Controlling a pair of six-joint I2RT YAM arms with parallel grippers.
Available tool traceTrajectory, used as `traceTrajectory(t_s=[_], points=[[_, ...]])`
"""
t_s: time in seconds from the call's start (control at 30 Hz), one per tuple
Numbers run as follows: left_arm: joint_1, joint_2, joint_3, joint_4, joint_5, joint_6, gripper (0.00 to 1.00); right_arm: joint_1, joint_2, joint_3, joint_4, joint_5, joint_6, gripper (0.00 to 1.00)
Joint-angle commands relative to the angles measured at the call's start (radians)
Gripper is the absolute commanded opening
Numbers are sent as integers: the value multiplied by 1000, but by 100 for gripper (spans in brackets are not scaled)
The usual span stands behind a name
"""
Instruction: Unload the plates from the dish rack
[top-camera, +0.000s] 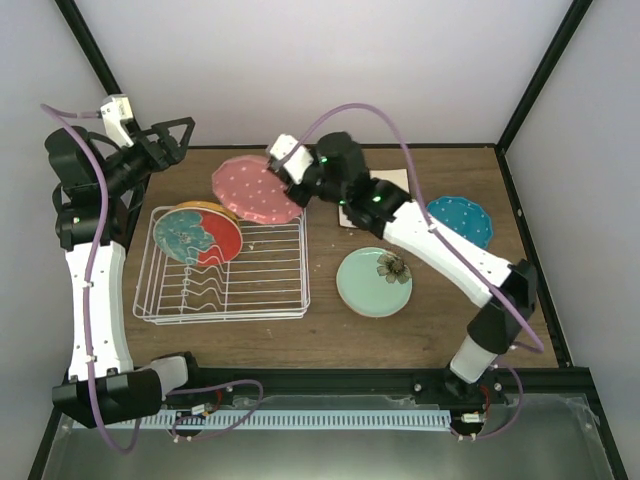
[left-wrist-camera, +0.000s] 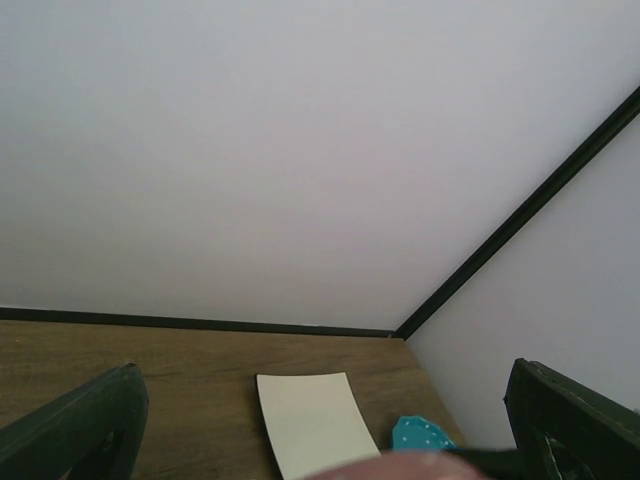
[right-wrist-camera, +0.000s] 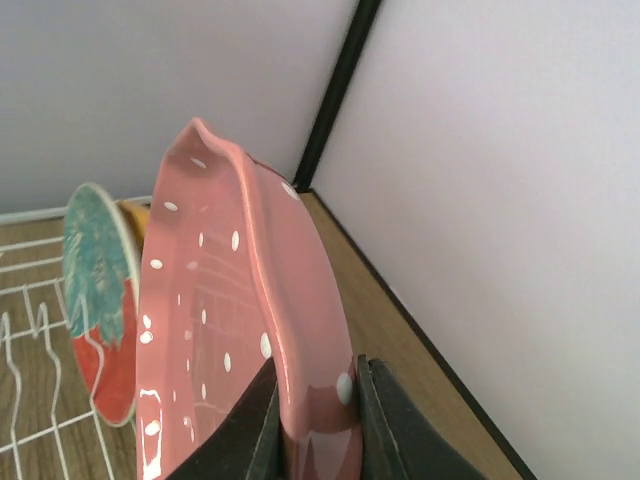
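Gripping the pink plate (right-wrist-camera: 230, 330) by its rim, the right gripper (right-wrist-camera: 318, 400) is clamped shut; the plate is tilted over the rack's (top-camera: 270, 290) far edge.
The fingers hide the plate's lower rim. Its glaze is glossy, white-dotted and wavy-edged. The cream plate (left-wrist-camera: 315, 425) lies mostly hidden under the right arm; the orange plate (top-camera: 215, 208) shows as a sliver behind the floral plate (top-camera: 197, 235), which stands upright in the white wire rack. The mint plate (top-camera: 373, 282) and teal plate (top-camera: 460, 220) lie flat on the wood-grain table (top-camera: 330, 335). The left gripper (top-camera: 178, 140) is raised at far left, jaws apart and empty.
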Motion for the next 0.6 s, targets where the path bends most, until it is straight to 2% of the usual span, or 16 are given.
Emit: traceTrajectory(t_s=[0.0,0.13,0.33,0.57], points=[[7,2,6,33,15,-19,100,-114,-121,-6,127,-35,143,1],[6,3,4,35,17,-22,100,-257,-138,-3,96,-49,291,1],[6,-2,3,34,19,-20,100,-543,-93,44,-107,-84,603,1],[6,-5,1,27,21,-13,100,-862,-140,-117,-195,-194,863,1]])
